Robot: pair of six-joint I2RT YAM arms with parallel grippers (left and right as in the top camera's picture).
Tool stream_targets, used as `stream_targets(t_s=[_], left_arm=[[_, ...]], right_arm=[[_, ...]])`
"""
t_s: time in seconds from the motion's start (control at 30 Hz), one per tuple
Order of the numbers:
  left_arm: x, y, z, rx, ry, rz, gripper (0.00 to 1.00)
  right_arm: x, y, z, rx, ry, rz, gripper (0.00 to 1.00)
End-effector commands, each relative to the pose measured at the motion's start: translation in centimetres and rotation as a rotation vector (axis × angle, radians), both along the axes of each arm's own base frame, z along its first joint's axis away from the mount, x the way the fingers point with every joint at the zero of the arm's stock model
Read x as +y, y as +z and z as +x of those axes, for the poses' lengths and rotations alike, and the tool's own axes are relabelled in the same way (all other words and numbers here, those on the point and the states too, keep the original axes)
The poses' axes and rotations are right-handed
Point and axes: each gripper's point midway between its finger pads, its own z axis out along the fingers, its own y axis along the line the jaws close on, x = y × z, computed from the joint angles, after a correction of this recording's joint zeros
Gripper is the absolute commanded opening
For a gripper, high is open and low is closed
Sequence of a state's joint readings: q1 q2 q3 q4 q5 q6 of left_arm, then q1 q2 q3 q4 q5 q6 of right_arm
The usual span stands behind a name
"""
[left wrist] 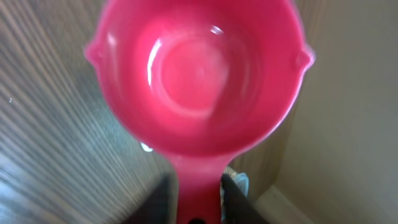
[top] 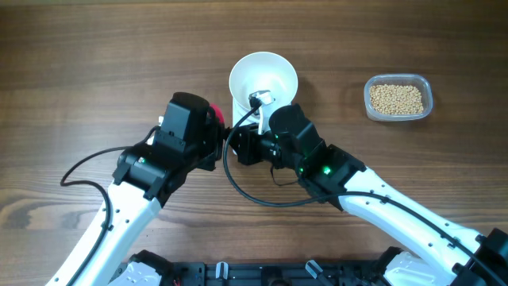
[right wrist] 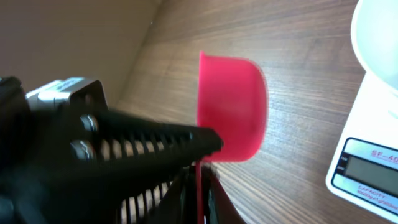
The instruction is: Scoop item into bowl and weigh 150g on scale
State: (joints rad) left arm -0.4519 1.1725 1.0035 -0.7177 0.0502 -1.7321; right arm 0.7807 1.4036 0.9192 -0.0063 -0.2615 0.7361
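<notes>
We have a crowded spot just beside the bowl (top: 252,73). Both arms meet on the red scoop (left wrist: 199,74), which is empty. The right gripper (right wrist: 198,200) is pressed together on the thin edge of the handle. The left gripper (left wrist: 196,204) has a finger on either side of that same handle, but we cannot tell whether it is pinching or only flanking it.

The beans (top: 397,98) lie in the clear tub (top: 431,97), well apart to the right. We see none in the bowl, which sits on the scale (right wrist: 364,169).

So what could go wrong?
- **Two grippers on one handle:** If the left one lets go while the right has only a sliver of that edge, we expect the cup to swing down or drop onto the table (top: 79,63).
- **Both clamped while one arm moves:** The handle would be wrenched.
- **Arms close to the bowl:** A bumped rim would shift the bowl on the scale and spoil the reading.
- **Later pours:** A tilted scoop spills beans on the way across, and a heaped one overshoots the target weight.

Now the count:
- One scoop
- One white bowl
- One scale
- One tub
- Two grippers
- Beans far too many to number
</notes>
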Motion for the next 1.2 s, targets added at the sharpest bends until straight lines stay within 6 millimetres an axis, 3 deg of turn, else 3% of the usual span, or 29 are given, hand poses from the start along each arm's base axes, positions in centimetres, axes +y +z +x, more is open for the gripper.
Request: stream_targets(t_s=[0.0, 0.13, 0.27, 0.33, 0.43, 0.47, 0.6, 0.67, 0.73, 0.83, 0.9, 0.93, 0.97, 1.07, 1.17], left_arm=[[-1.0, 0.5, -0.3, -0.039, -0.120, 0.036, 1.00], [-0.8, 1.8, -0.6, -0.142, -0.260, 0.123, 1.00], [0.3, 7.0, -1.7, -0.376, -0.330, 0.178, 1.00], [1.4, 9.7, -2.8, -0.497, -0.348, 0.227, 1.00], [2.4, 11.8, -4.2, -0.610, -0.387, 0.295, 1.00], [3.0, 11.9, -4.6, -0.614, -0.385, 0.319, 1.00], [4.5, 9.7, -5.5, -0.516, -0.373, 0.385, 1.00], [4.7, 8.8, -5.8, -0.472, -0.383, 0.400, 1.00], [4.6, 8.7, -5.9, -0.473, -0.400, 0.403, 0.99], [4.6, 8.6, -5.9, -0.496, -0.466, 0.462, 0.84], [4.6, 8.6, -5.9, -0.504, -0.486, 0.481, 0.62], [4.5, 8.7, -5.8, -0.512, -0.497, 0.492, 0.27], [4.4, 8.6, -5.6, -0.508, -0.499, 0.493, 0.04], [2.5, 7.8, -4.8, -0.532, -0.654, 0.522, 0.04], [0.7, 5.5, -3.3, -0.489, -0.767, 0.540, 0.04]], right_arm=[[-0.1, 0.4, 1.1, -0.011, -0.041, -0.005, 0.04], [-0.6, 0.5, 1.2, -0.017, -0.050, -0.016, 0.05], [-2.3, 3.8, 0.8, -0.082, -0.066, -0.022, 0.04], [-4.3, 5.8, 0.2, -0.116, -0.109, -0.056, 0.05], [-8.6, 7.6, -0.7, -0.153, -0.235, -0.124, 0.04], [-11.1, 8.9, -1.3, -0.186, -0.311, -0.142, 0.05], [-17.0, 12.0, -3.7, -0.267, -0.457, -0.145, 0.05], [-20.0, 12.8, -5.4, -0.289, -0.516, -0.148, 0.05], [-21.3, 12.4, -6.8, -0.263, -0.527, -0.153, 0.05], [-22.4, 10.7, -7.9, -0.229, -0.509, -0.226, 0.05], [-22.7, 10.1, -8.1, -0.218, -0.509, -0.254, 0.05], [-22.8, 10.0, -8.1, -0.223, -0.503, -0.268, 0.05], [-22.9, 10.0, -8.1, -0.229, -0.503, -0.280, 0.04], [-23.4, 9.9, -7.9, -0.236, -0.530, -0.297, 0.04], [-24.0, 10.3, -7.2, -0.254, -0.561, -0.334, 0.04]])
